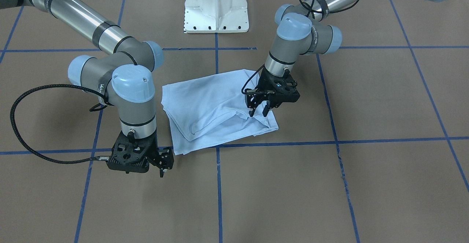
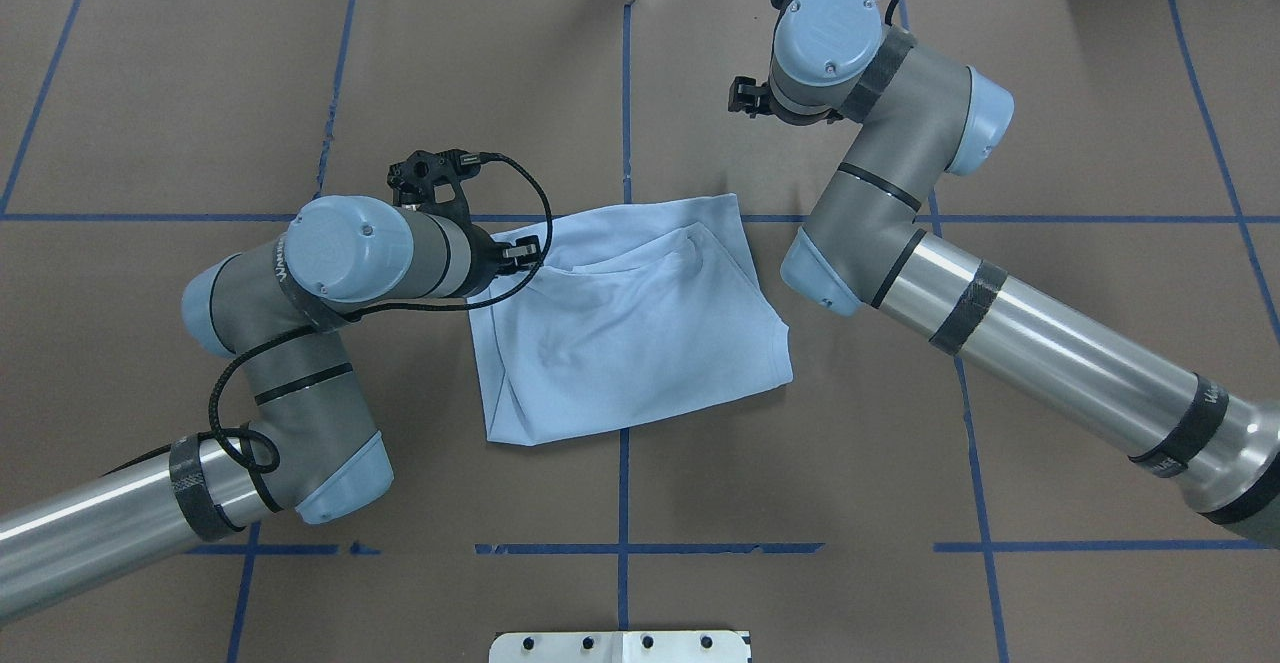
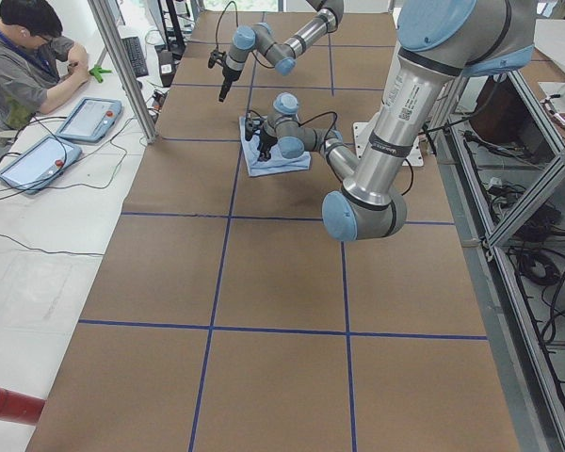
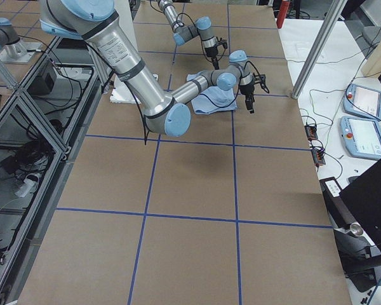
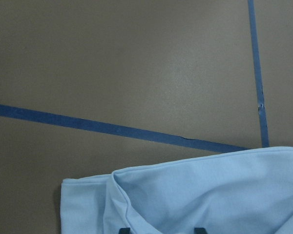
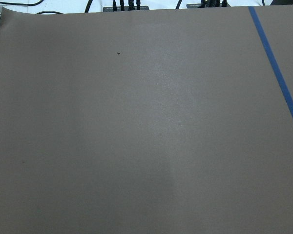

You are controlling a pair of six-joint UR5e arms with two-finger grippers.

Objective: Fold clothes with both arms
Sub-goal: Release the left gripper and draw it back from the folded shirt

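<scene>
The light blue T-shirt (image 1: 212, 103) lies folded into a rough rectangle at the middle of the table, also in the overhead view (image 2: 640, 333). Its print and neck label are hidden. My left gripper (image 1: 258, 111) points down at the shirt's far corner on my left. Its jaws are open and its tips are at the cloth; the tips (image 5: 161, 230) show apart over a fold in the left wrist view. My right gripper (image 1: 163, 166) is off the shirt, low over bare table just past the far corner on my right (image 2: 742, 98). It looks open and empty.
The white pedestal base (image 1: 216, 8) stands at the robot's side of the table. Blue tape lines (image 1: 218, 184) divide the brown table top. An operator (image 3: 19, 56) sits beside the table with control tablets (image 3: 85, 118).
</scene>
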